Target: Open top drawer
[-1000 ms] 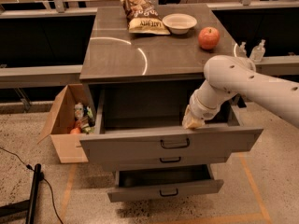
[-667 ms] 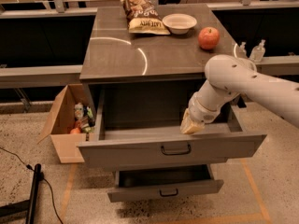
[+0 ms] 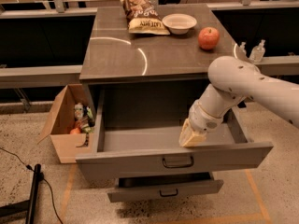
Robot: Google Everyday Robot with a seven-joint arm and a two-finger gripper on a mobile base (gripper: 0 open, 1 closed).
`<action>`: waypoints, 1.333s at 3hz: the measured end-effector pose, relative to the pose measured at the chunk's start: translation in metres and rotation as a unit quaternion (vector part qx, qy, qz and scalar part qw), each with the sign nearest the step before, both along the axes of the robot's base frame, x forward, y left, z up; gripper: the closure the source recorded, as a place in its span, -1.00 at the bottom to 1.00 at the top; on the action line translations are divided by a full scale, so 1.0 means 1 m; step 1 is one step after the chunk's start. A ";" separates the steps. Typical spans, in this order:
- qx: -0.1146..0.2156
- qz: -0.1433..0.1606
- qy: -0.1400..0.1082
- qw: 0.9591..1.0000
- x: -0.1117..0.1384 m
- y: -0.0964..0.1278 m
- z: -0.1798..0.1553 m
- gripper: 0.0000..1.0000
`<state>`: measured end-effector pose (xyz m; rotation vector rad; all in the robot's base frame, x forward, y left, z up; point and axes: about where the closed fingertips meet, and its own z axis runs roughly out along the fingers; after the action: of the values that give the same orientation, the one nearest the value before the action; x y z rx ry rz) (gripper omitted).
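Top drawer stands far out of the cabinet, its hollow bare to view and its front well forward of the cabinet top; the task looks all but done. The gripper sits inside the drawer, right of centre, tucked just behind the front panel and above the dark handle, which it does not hold; whether it is clenched or released, I cannot tell. The white arm comes down to it from the right, crossing the drawer's right wall.

The main risk, as I judge it, is over-travel; a further pull could bring the drawer off its runners or jar it against a stop. The front appears in line with the cabinet, but a one-sided pull might bind it. Lifting out carelessly could snag the gripper on the panel's top edge; the arm could also knock the cabinet top, where an apple rests near the right side. The drawer's left corner lies near a cardboard box.
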<state>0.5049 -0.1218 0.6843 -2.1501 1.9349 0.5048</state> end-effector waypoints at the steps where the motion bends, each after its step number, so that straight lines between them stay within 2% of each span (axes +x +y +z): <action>1: 0.016 0.006 0.038 0.999 -0.030 0.008 0.006 1.00; 3: 0.035 0.018 0.100 0.994 -0.079 0.009 0.035 1.00; 4: 0.023 -0.002 0.061 0.998 -0.067 0.000 0.049 1.00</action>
<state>0.4377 -0.1222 0.7329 -2.1318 1.9686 0.6881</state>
